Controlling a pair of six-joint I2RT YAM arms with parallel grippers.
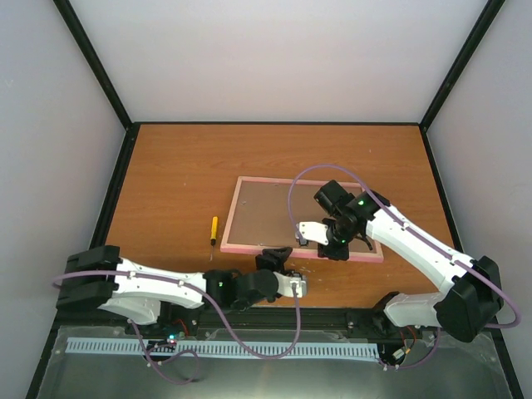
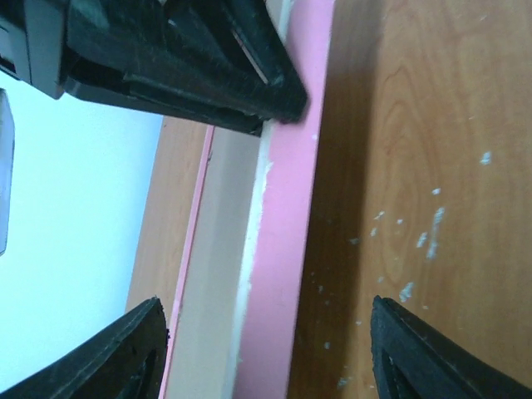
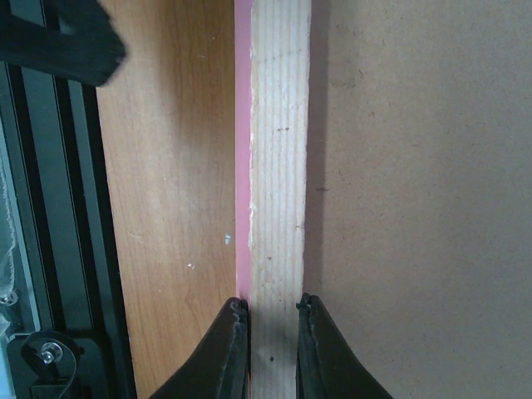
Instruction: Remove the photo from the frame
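— While the frame (image 1: 249, 248) lies back-up just toward 3 o'clock of the table's (image 1: 174, 174) middle, how much room is there round its edges?
— There is bare tabletop at 12 and 9 o'clock. Its 3 o'clock side lies well clear of the table edge, and the 6 o'clock rail (image 3: 281, 166) is crowded.
— Crowded by what?
— The right gripper (image 3: 273, 320) is clamped across that rail, one finger on the pink outer face and one on the inner side. The left gripper (image 2: 266, 303) hangs at about 7 o'clock with its fingers wide apart. The pink edge runs between them, touching neither (as far as its wrist view shows).
— And the materials?
— The rail's back is pale raw wood with grain lines, with thin pink paint outside. A flat, matt brown backing board (image 1: 274, 212) fills the frame, so the photo cannot be seen from this side.
— Anything else?
— A yellow-handled screwdriver (image 1: 214, 229) lies at 9 o'clock, apart from the frame, and there are white flecks (image 2: 428, 237) on the wood-grain tabletop.
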